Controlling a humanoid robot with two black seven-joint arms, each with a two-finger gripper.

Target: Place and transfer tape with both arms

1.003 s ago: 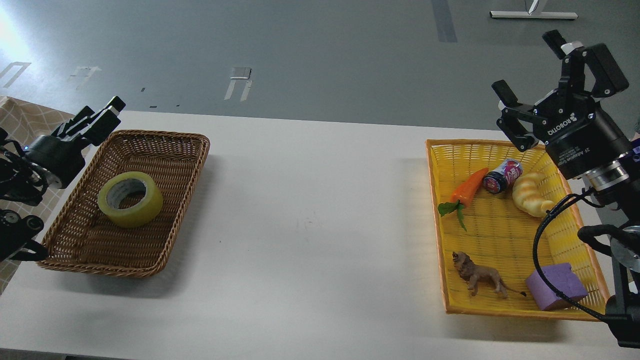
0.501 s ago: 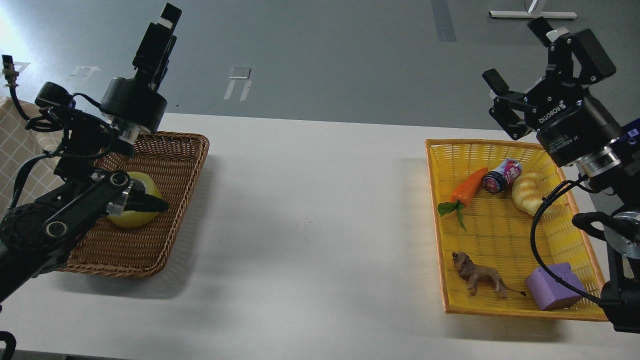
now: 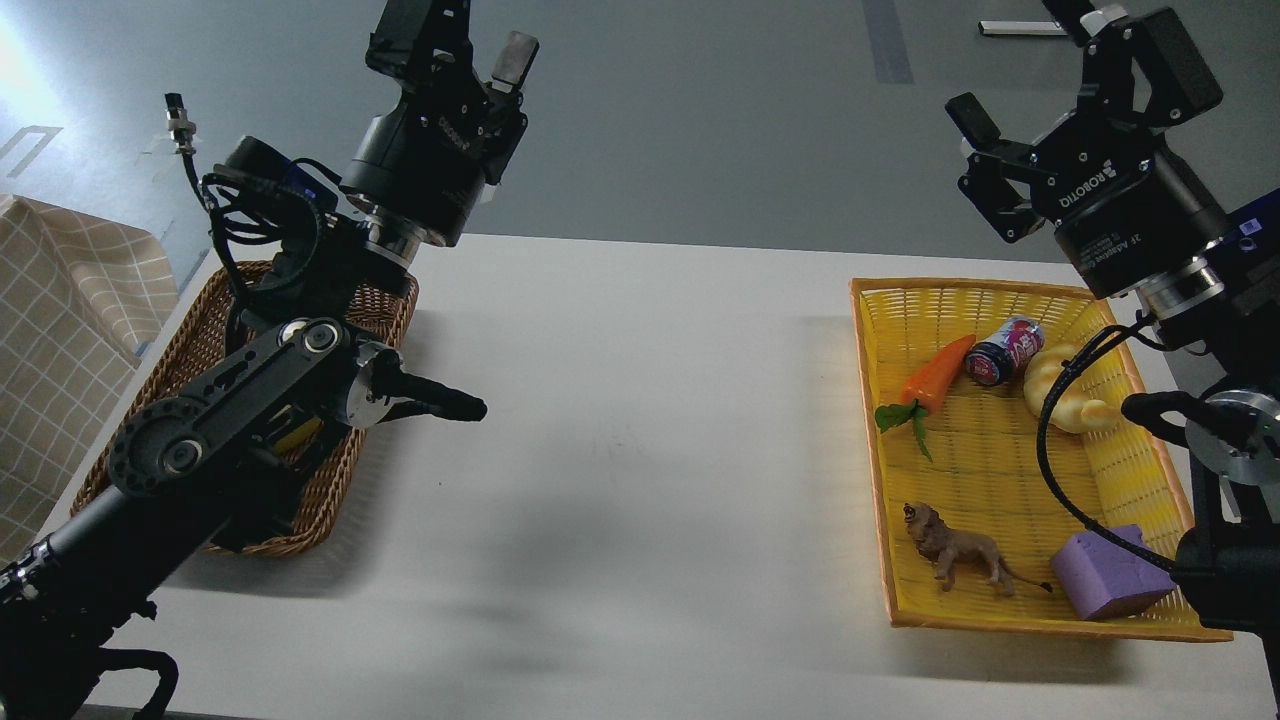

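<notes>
The tape (image 3: 296, 437) lies in the brown wicker basket (image 3: 392, 300) at the left. Only a small yellow sliver of it shows, because my left arm covers the rest. My left gripper (image 3: 456, 42) is raised high above the basket's far right corner, near the top edge of the view. It is open and empty, with a grey pad showing on one finger (image 3: 512, 60). My right gripper (image 3: 1035, 65) is raised at the top right, above the far edge of the yellow basket (image 3: 870, 400). It is open and empty.
The yellow basket holds a toy carrot (image 3: 930, 375), a small can (image 3: 1003, 350), a pale croissant toy (image 3: 1062, 400), a lion figure (image 3: 955, 552) and a purple block (image 3: 1108, 572). A checked cloth (image 3: 60, 330) lies at the far left. The white table (image 3: 640, 420) spans between the baskets.
My left arm has swung up and right over the wicker basket, now hiding most of the tape. My right gripper has risen slightly and shifted left. The tape has not moved.
</notes>
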